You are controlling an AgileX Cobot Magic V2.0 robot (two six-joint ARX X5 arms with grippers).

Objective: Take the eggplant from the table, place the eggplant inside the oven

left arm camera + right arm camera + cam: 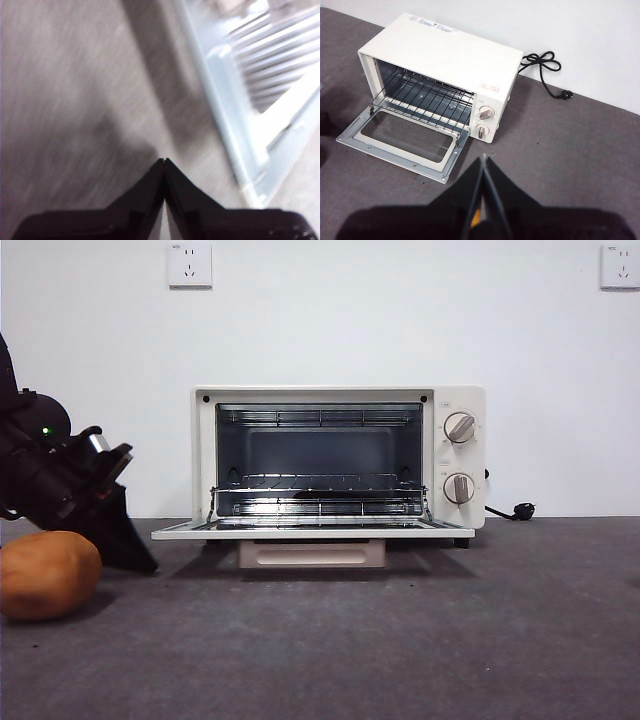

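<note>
No eggplant shows in any view. The cream-white oven (320,395) (445,50) stands at the back of the dark grey table (400,640), its door (310,531) (405,140) folded down flat. Its wire rack (420,100) is bare. My left gripper (143,564) (164,161) is shut on nothing, tip down at the table just left of the door's corner (250,192). High above the table in front of the oven, my right gripper (484,157) is shut and empty.
An orange-brown potato (45,575) lies on the table at the front left, close beside the left gripper. The oven's black power cord (515,510) (545,70) trails to the right behind it, along the white wall.
</note>
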